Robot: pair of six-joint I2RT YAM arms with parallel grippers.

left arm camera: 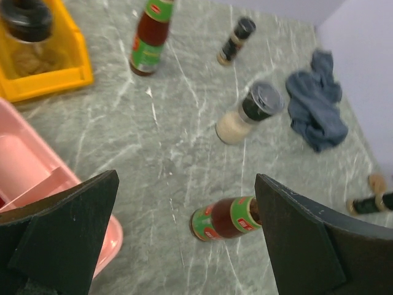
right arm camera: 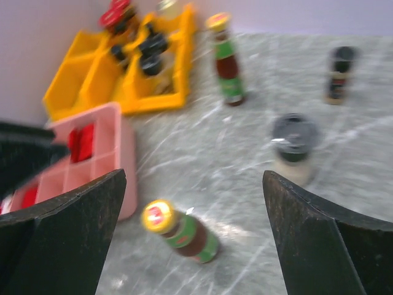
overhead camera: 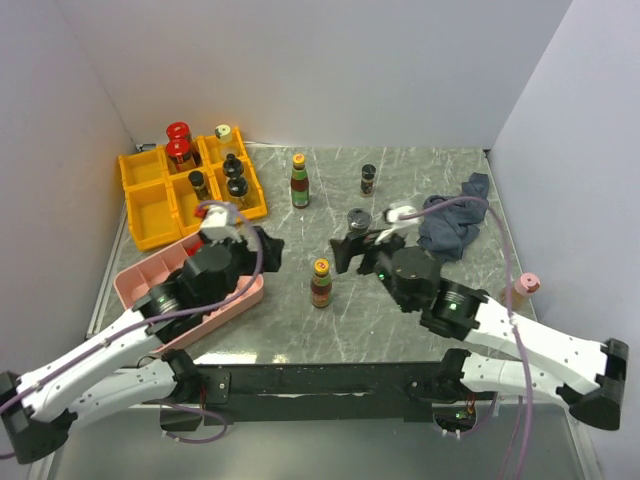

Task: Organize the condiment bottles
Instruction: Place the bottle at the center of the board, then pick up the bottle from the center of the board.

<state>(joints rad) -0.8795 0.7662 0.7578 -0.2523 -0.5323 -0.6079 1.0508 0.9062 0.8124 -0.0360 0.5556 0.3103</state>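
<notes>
One yellow-capped bottle [overhead camera: 320, 282] stands upright mid-counter, just toward the near edge from my right hand [right arm camera: 193, 178], which gapes empty and looks nearer than my open left hand [left arm camera: 185, 177], yellow bins [overhead camera: 150, 215] far-left.

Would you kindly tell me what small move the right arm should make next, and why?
Probably draw the open right gripper back to the right, leaving the near yellow-capped bottle to the left gripper: it stands loose on the table, just before its jaws, while other bottles sit in the yellow bins.
</notes>
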